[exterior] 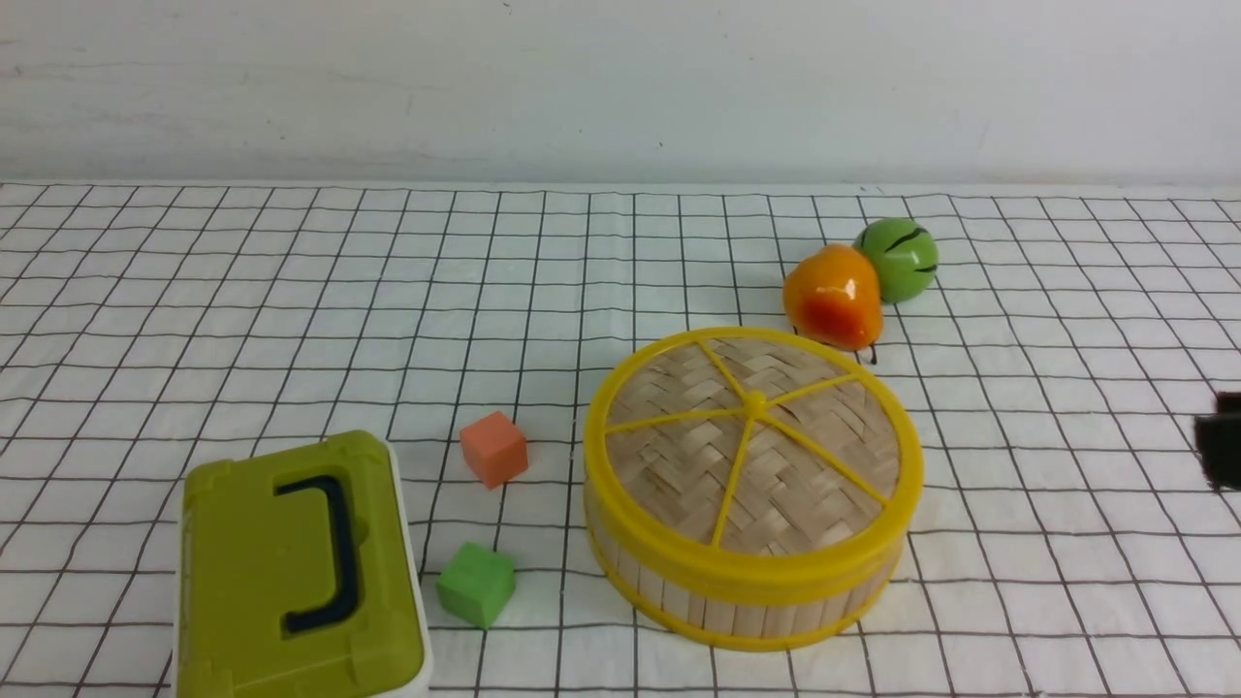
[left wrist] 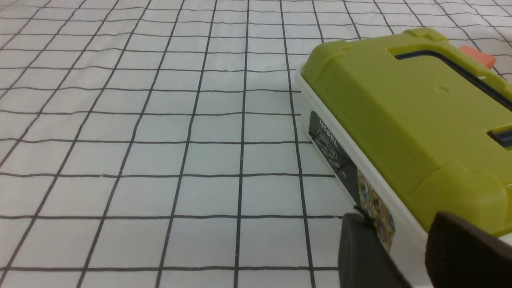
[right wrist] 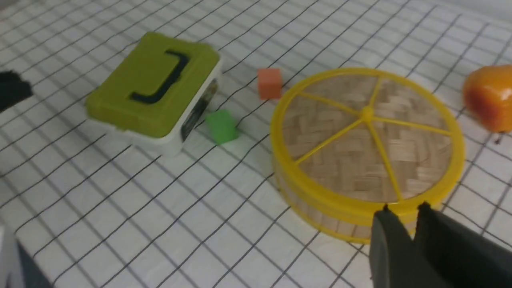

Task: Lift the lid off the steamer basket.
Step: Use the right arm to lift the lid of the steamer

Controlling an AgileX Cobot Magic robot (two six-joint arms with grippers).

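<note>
The steamer basket (exterior: 737,606) stands on the checked cloth, right of centre, with the lid (exterior: 751,431) seated flat on top of it. The lid's yellow spokes meet at a hub. Both also show in the right wrist view, the lid (right wrist: 366,136) on the basket (right wrist: 320,216). My right gripper (right wrist: 404,208) is shut and empty, high up to the right of the basket and apart from it. Only its dark tip (exterior: 1224,441) shows at the front view's right edge. My left gripper (left wrist: 400,224) is slightly open and empty, beside the olive-green box's side.
An olive-green box (exterior: 296,572) with a dark handle lies at the front left. An orange cube (exterior: 494,448) and a green cube (exterior: 475,584) sit between it and the basket. An orange fruit (exterior: 834,296) and a green striped ball (exterior: 900,257) lie just behind the basket.
</note>
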